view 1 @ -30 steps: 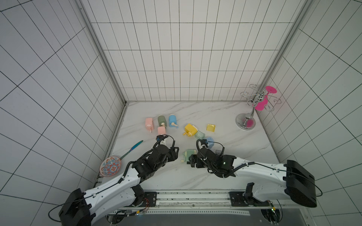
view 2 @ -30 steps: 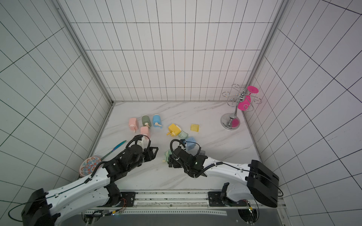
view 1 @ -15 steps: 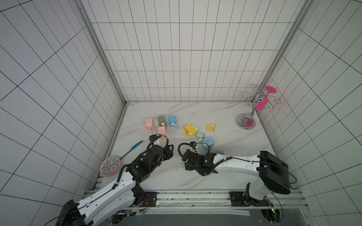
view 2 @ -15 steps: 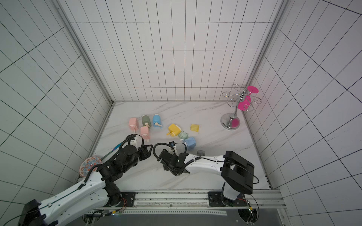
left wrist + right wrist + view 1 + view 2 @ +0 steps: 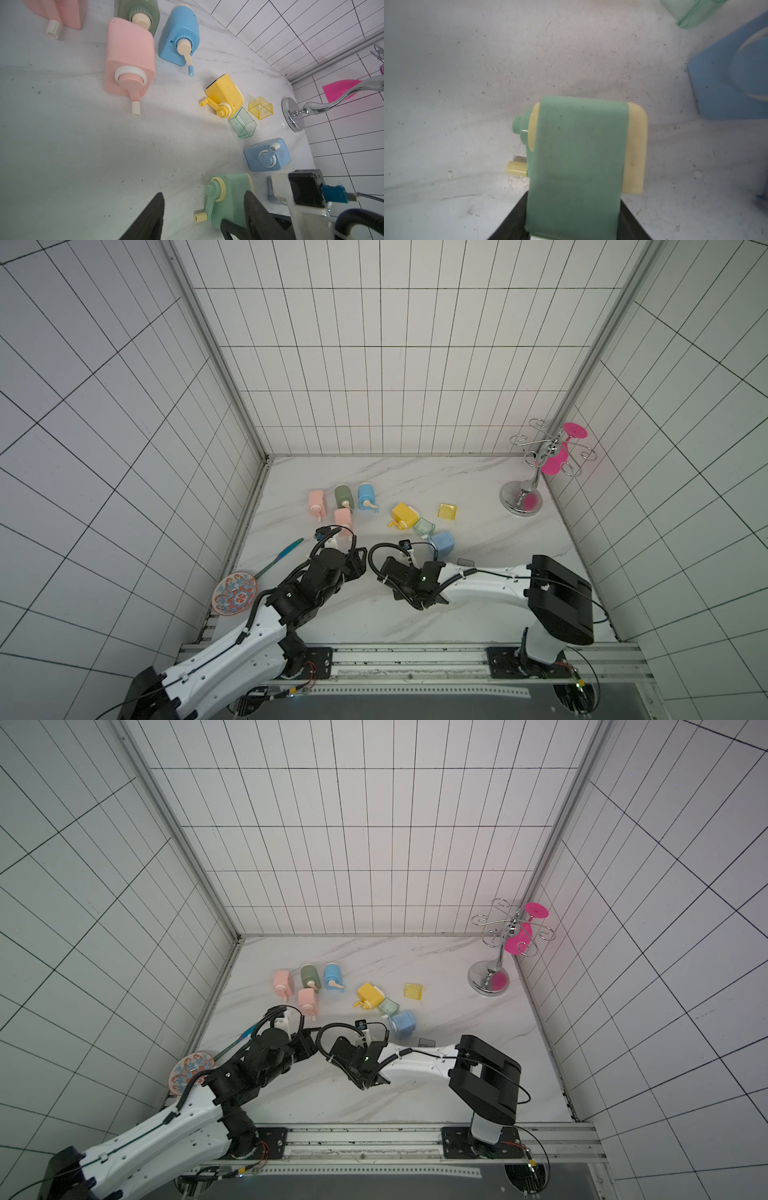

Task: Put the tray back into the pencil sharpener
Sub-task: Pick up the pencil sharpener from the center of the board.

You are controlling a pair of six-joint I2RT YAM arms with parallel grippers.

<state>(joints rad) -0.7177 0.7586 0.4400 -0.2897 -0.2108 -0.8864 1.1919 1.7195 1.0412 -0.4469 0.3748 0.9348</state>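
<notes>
Right gripper: jaws clamp green sharpener flanks. Left gripper: jaws apart, empty. Step, I judge: you secure body. Next you need green tray, lying at 1 o'clock from right gripper in a top view; align with slot. Count: seven sharpeners, three loose trays.

Three white tiled walls with thin dark lines, white marble floor with grey streaks, silver corner posts

White arm shells, black joints and looping black cables — left gripper black-fingered.
</notes>
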